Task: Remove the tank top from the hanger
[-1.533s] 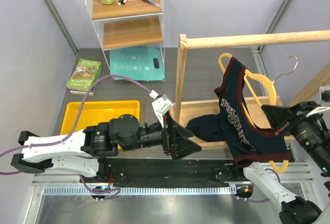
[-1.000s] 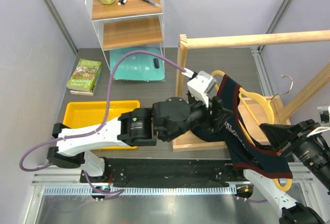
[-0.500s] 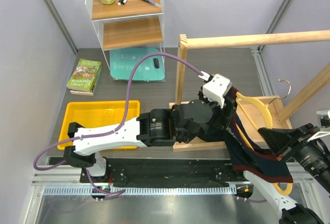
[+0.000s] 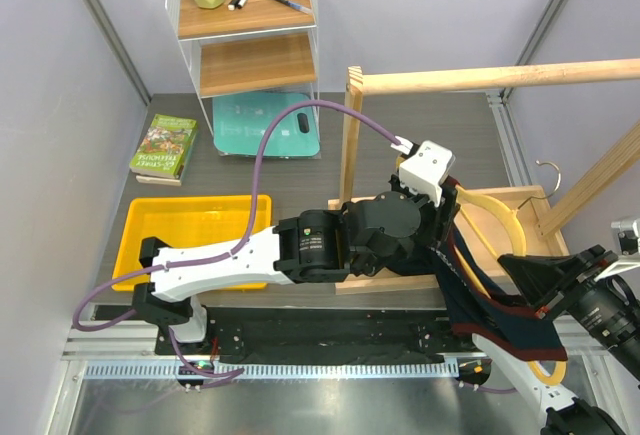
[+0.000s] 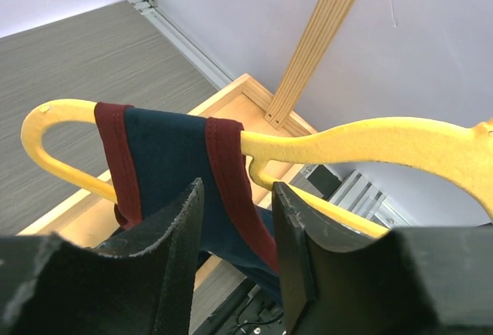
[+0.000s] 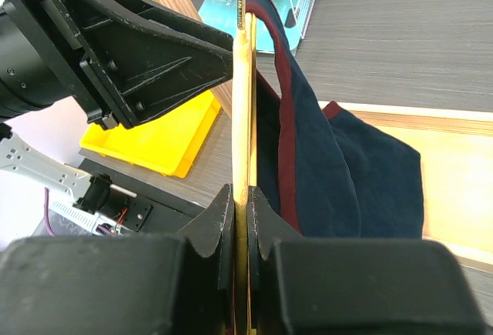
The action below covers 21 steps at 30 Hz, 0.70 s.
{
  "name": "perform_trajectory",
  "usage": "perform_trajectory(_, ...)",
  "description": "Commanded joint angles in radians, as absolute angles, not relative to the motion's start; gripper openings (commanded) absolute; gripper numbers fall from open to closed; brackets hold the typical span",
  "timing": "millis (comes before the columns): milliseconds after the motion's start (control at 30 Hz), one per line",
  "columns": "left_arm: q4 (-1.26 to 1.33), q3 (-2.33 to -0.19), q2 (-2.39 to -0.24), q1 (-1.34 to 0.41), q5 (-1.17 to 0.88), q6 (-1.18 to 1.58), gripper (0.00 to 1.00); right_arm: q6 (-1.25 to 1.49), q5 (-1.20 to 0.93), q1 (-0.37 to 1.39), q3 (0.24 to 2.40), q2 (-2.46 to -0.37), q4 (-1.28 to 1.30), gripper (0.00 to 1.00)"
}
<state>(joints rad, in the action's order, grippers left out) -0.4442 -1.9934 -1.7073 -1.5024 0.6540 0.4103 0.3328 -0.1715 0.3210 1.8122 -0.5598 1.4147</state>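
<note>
Left claw point(image 5: 239, 192): reaching in from the left, standing partly open, with a gap showing between the two fingers.
Between the left fingers: showing a red-edged strap of the tank top point(image 5: 166, 158); touching it or not, cannot tell.
Right claw point(image 6: 241, 194): squeezing tight on the thin edge of the hanger point(image 6: 241, 119).
Tank top: hanging on the hanger near the right near corner of the table point(image 4: 420, 120), over the wooden base of the rack; one strap lying over the hanger's arm, close to its round end.
Hanger: tilting in the air, not hanging on the wooden rail point(image 4: 480, 77).
Yellow tray point(image 4: 190, 217): lying by the left near edge of the table.
Book point(image 4: 165, 145): lying by the left edge, just behind the tray.
</note>
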Motion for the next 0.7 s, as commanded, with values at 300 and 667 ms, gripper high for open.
perform_trajectory(300, -0.456, -1.999, -1.7, -1.488, 0.635, 0.472, 0.38, 0.351, -0.207, 0.325, 1.844, -0.551, 1.405, 0.01)
perform_trajectory(667, -0.491, -2.052, -1.73, -1.465, 0.649, 0.469, 0.33, 0.364, -0.233, 0.325, 1.856, -0.546, 1.411, 0.01)
